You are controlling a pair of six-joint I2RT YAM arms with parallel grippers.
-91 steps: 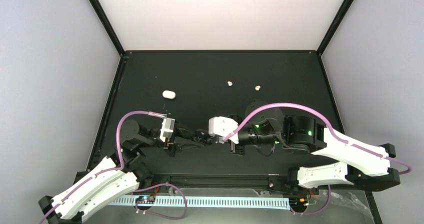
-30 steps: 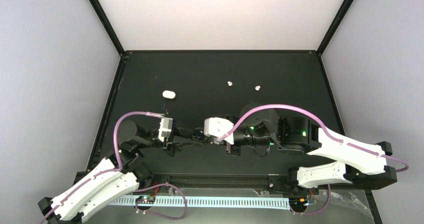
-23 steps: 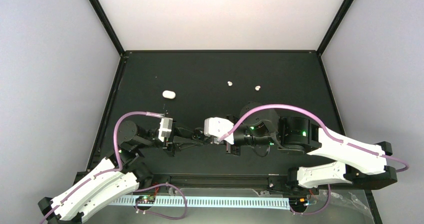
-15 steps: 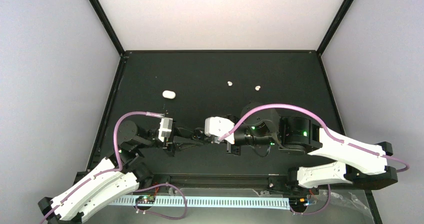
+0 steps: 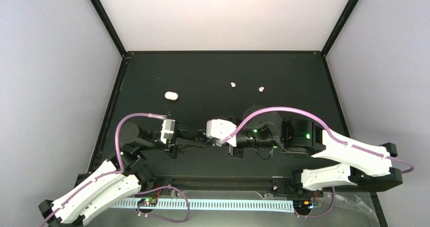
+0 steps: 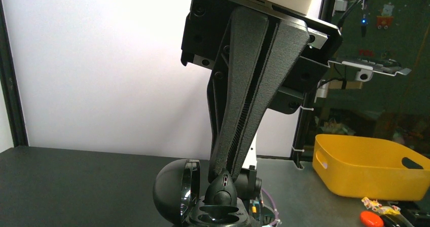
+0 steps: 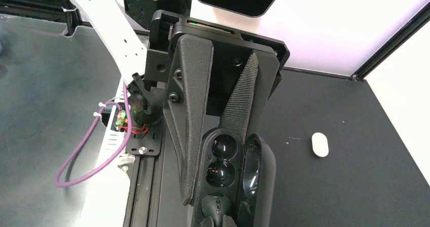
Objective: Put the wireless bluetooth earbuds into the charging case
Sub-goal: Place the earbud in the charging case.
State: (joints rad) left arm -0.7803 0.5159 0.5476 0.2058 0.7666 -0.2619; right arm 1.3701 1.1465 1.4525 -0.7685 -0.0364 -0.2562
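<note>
Black worktop [image 5: 304, 75], both arms meeting at the near middle. The right hand is clamped on the open black charging case [image 6: 203, 218], with its lid [image 6: 175, 191] flipped off to one side. The left hand has its fingers pinched together on a black earbud [image 6: 221, 187].

Key bit: the bud sits right over the case's open wells, and the left hand's fingers point straight at them. So I'd guess the next move is just a short push along that line. I can't tell if the bud is touching the well yet.

The bud is tiny, glossy and rounded, so it probably slips easily. Two white earbuds [image 5: 233, 84] lie far back on the worktop, well apart from both hands.
</note>
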